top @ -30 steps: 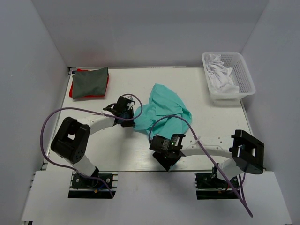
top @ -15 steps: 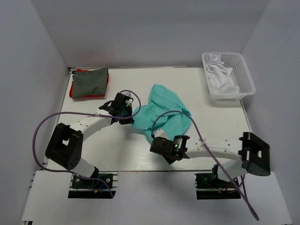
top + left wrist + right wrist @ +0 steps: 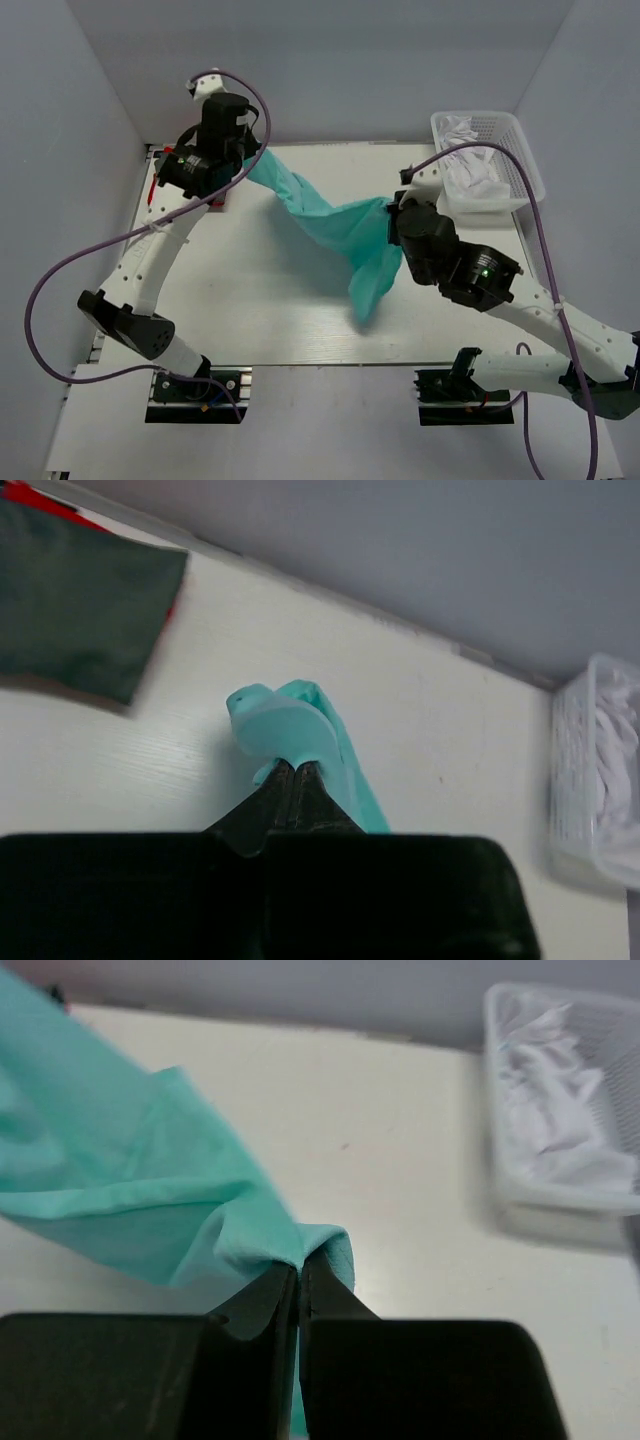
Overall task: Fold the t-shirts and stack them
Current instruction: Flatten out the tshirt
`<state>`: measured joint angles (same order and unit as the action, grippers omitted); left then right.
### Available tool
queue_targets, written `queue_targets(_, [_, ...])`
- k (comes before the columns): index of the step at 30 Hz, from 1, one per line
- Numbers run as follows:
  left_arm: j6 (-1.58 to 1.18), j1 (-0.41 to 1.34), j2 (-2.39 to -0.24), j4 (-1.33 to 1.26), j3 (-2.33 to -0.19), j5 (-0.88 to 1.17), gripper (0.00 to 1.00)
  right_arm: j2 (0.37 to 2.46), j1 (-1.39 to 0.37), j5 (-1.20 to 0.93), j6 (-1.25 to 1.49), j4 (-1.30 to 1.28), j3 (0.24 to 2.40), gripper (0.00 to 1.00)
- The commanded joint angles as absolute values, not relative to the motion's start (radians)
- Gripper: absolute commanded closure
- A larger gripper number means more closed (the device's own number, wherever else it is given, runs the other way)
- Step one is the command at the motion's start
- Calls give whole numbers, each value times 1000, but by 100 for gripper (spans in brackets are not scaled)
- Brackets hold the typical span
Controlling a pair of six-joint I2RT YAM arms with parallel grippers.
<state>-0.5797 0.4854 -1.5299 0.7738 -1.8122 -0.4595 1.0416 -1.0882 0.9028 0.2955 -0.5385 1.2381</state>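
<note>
The mint-teal t-shirt [image 3: 340, 225] hangs in the air above the table, stretched between both grippers, with a loose end drooping toward the table's middle [image 3: 365, 295]. My left gripper [image 3: 249, 160] is high at the back left, shut on one bunched edge [image 3: 285, 725]. My right gripper [image 3: 394, 208] is raised at the centre right, shut on another fold of the shirt [image 3: 320, 1240]. In the left wrist view the folded dark grey t-shirt [image 3: 80, 610] lies on the red t-shirt [image 3: 40, 498] at the back left corner. The left arm mostly hides that stack from above.
A white lattice basket [image 3: 525, 165] holding crumpled white cloth [image 3: 470, 165] stands at the back right corner, also seen as the basket [image 3: 560, 1200] in the right wrist view. Grey walls close in the table's back and sides. Purple cables loop from both arms.
The right gripper shut on the teal shirt on the table. Both arms then rose and spread apart, left to the back left, right to the right, lifting the shirt.
</note>
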Motion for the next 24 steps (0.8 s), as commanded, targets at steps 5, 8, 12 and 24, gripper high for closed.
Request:
queue_targets(5, [-588, 469, -1494, 1043, -2040, -801, 100, 983, -987, 1153, 40, -345, 1327, 100])
queue_targets(8, [-565, 469, -1416, 1014, -2040, -813, 100, 931, -974, 1189, -85, -272, 1341, 100])
queue_targets(12, [-468, 483, -1293, 936, -2026, -776, 100, 923, -976, 1146, -144, -297, 1432, 100])
queue_targets(24, [-255, 483, -1117, 730, -2112, -419, 100, 996, -977, 939, -107, -569, 1787, 100])
